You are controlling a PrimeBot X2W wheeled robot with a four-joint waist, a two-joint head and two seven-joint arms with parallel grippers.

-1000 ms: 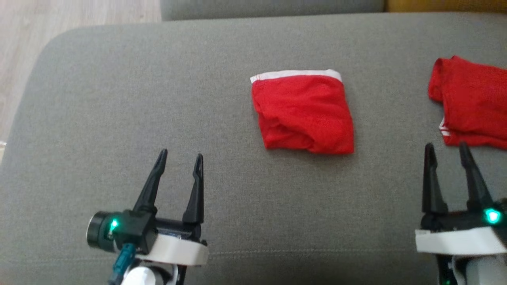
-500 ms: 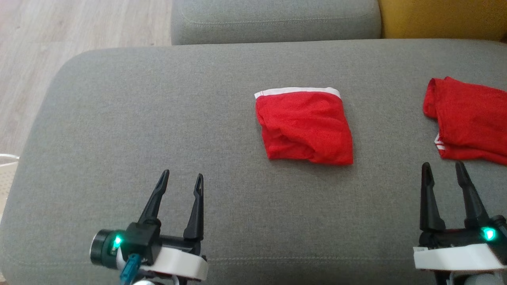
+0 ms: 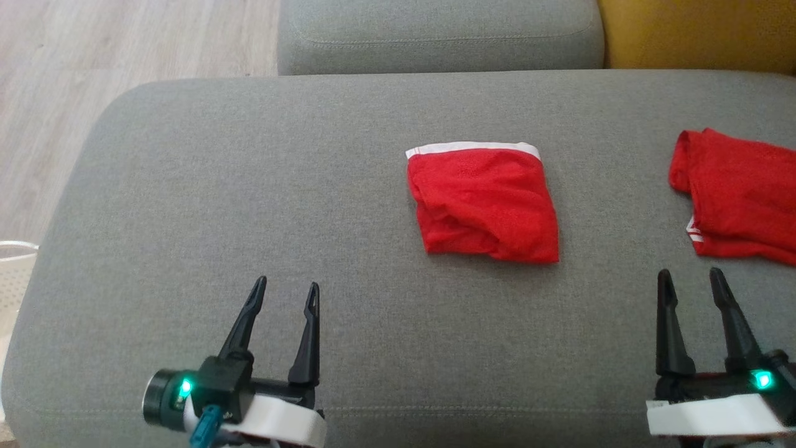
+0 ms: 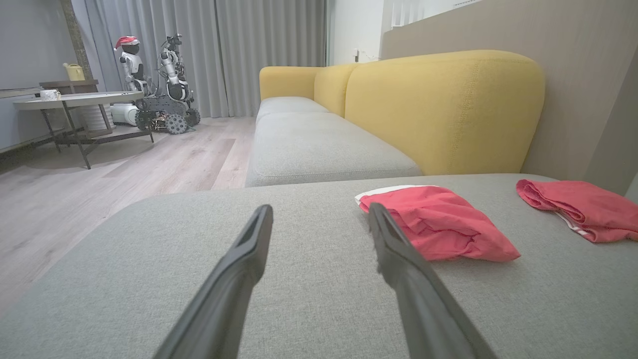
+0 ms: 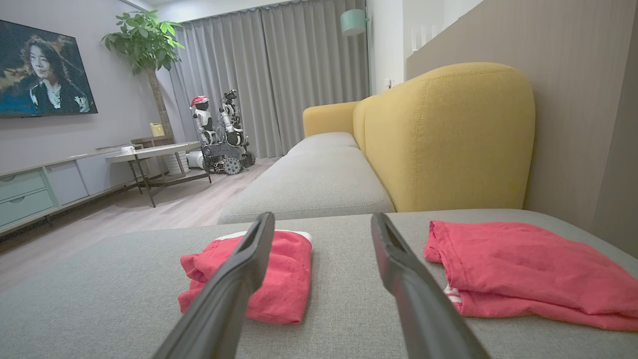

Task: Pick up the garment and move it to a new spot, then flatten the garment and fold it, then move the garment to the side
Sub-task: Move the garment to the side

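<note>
A folded red garment [image 3: 484,205] with a white waistband along its far edge lies in the middle of the grey cushion [image 3: 249,186]. The left wrist view has this garment [image 4: 438,224] to the right of my fingers, and the right wrist view has it [image 5: 286,274] behind my left finger. My left gripper [image 3: 287,284] stands open and empty, nearer than the garment and to its left, and its wrist view shows the gripper [image 4: 320,209] the same way. My right gripper [image 3: 689,273] is open and empty at the near right, as its wrist view shows [image 5: 323,217].
A second red garment [image 3: 740,199] lies at the cushion's right edge, just beyond my right gripper. Behind are another grey seat [image 3: 435,37] and a yellow backrest [image 5: 448,139]. Wooden floor [image 3: 93,56] lies to the left, with a white basket [image 3: 12,274] at the edge.
The head camera has tilted, so the whole picture slid down and more of the far seat shows. Both grippers have drawn back slightly towards the near edge, still open. The garments have not moved.
</note>
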